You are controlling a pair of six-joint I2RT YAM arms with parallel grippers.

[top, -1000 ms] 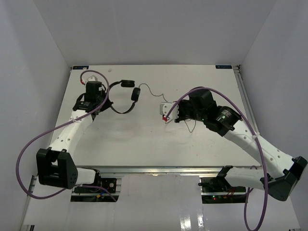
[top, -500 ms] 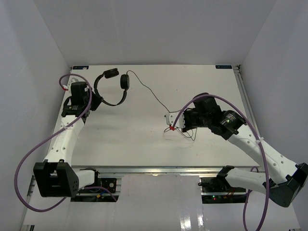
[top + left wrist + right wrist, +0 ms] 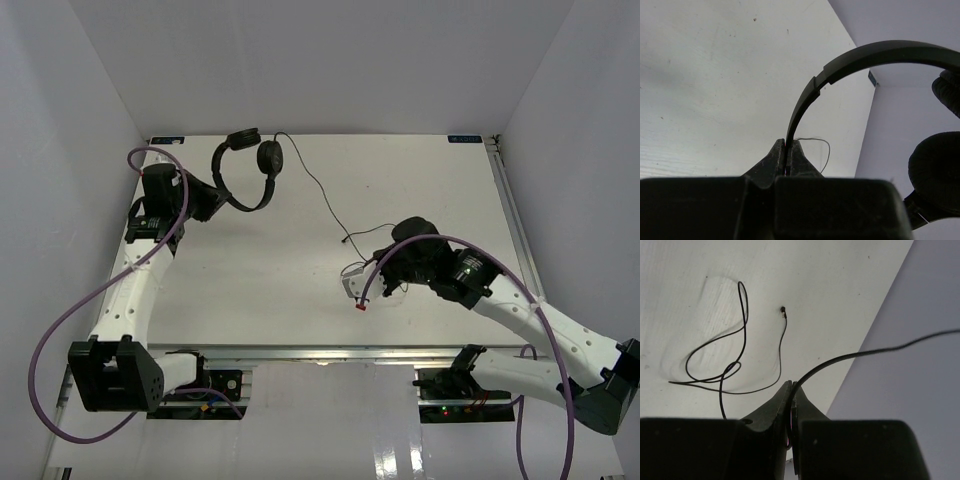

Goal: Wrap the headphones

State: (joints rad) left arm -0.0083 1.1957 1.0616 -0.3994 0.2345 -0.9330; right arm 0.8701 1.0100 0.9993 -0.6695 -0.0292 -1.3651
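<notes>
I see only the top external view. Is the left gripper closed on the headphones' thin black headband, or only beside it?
Observer: Closed on it: the left gripper clamps the thin black headband of the black over-ear headphones.
Operator: And the right gripper?
Observer: The right gripper is shut on the thin black cord.
Operator: And the cord's end?
Observer: It lies looped on the white table, ending in a small dark tip.

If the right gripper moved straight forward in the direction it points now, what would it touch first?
Probably the table, close to the plug of the cord. The right gripper, shut on the cord, tilts down toward it, but depth is hard to judge.
</notes>
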